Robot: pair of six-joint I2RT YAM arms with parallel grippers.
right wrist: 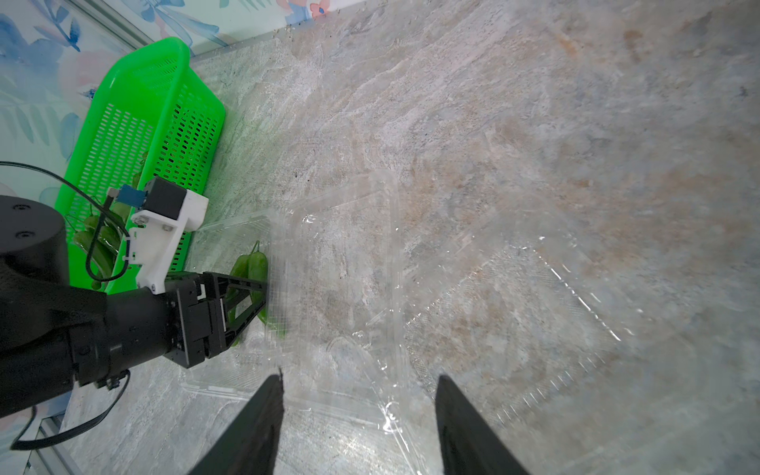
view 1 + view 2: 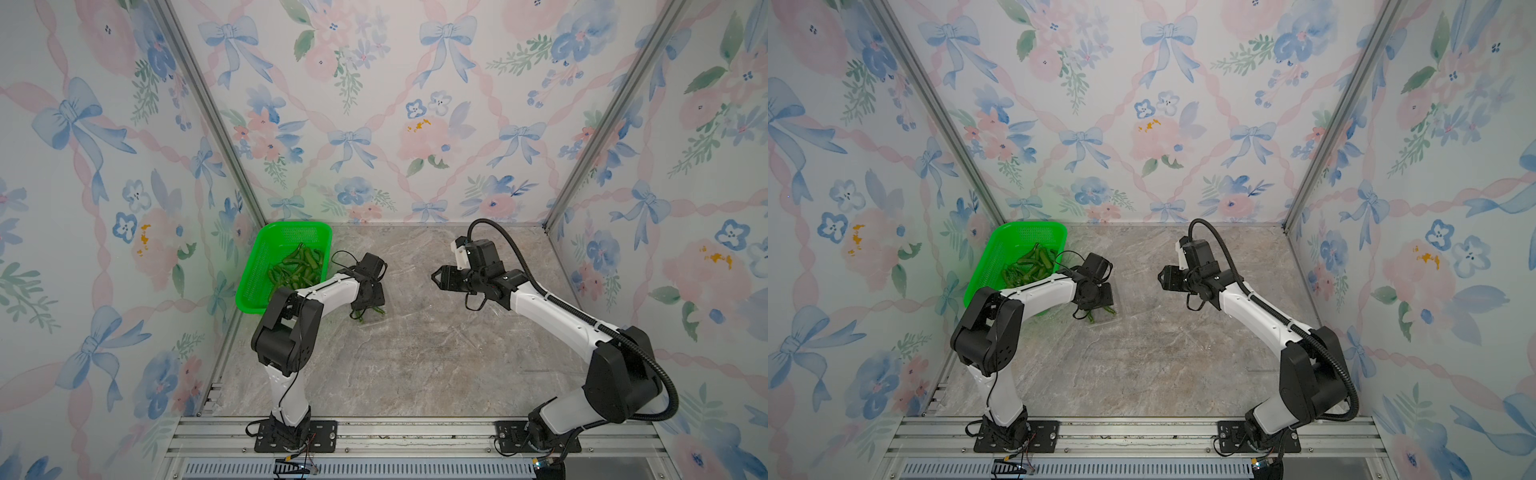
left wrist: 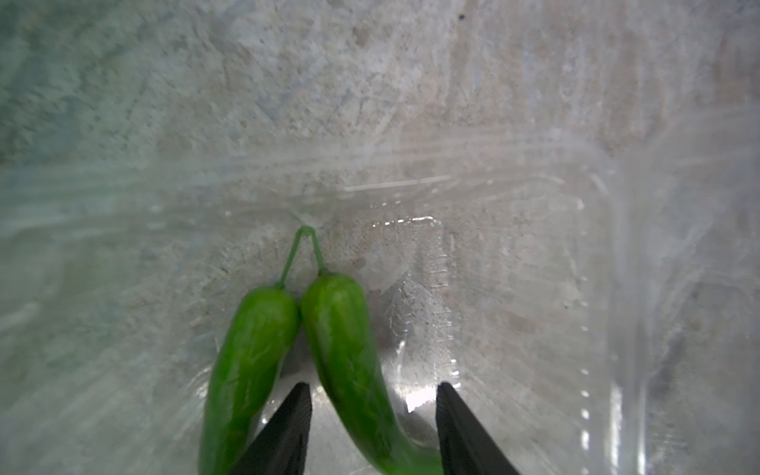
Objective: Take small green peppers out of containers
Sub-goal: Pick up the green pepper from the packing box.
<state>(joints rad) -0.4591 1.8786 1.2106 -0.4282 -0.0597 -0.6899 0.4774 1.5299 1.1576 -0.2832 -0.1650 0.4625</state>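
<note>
Green basket [image 2: 254,266] sits just past the left gripper [image 3: 370,384], small green peppers [image 2: 297,266] piled in it. Clear container [image 1: 341,255] lies open under that gripper, jaws spread either side of one of two peppers [image 3: 341,329] inside. Right gripper [image 1: 357,376] hovers nearby, spread too.

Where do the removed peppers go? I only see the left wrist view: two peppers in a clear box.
Observer: A green basket at the table's far left corner already holds a pile of peppers.
Operator: And the right arm?
Observer: The right gripper hangs open above mid-table, holding nothing.
Operator: Other containers?
Observer: The right wrist view shows another clear container beside your clear box, with no peppers in it.
</note>
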